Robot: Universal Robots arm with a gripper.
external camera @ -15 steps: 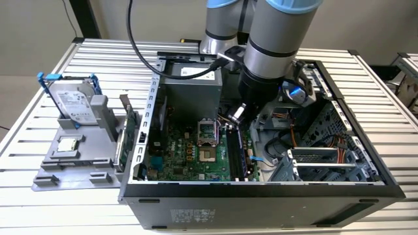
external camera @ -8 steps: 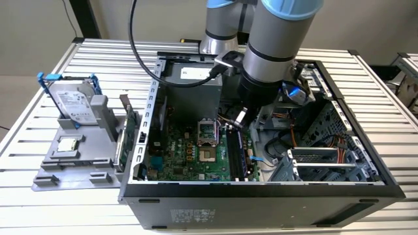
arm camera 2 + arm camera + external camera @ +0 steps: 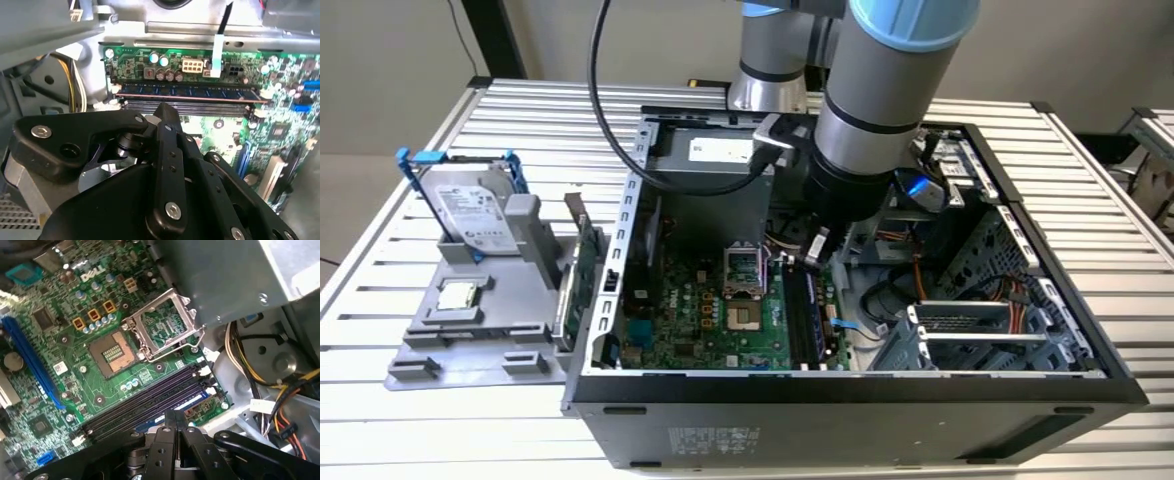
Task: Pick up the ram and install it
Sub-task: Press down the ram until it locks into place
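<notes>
The ram [image 3: 190, 92] is a long narrow stick with dark chips. It sits upright in one of the black motherboard slots [image 3: 145, 402], and in the first wrist view its blue-labelled end [image 3: 192, 402] shows in the slot closest to my fingers. In the exterior view it lies edge-on [image 3: 803, 312] at the green board's right side. My gripper [image 3: 166, 111] hangs just over the slots, its black fingers pressed together with nothing between them. Its tip [image 3: 174, 416] is close above the ram's row, and the arm [image 3: 817, 250] reaches down into the open case.
The open CPU socket [image 3: 162, 330] with its raised metal frame lies beside the slots. Yellow and orange cable bundles [image 3: 250, 370] and the drive cage [image 3: 974, 330] crowd the case's right. Outside on the exterior view's left, a grey tray [image 3: 467, 350] holds a hard drive [image 3: 467, 215], a processor chip [image 3: 458, 296] and a slim green board [image 3: 587, 265].
</notes>
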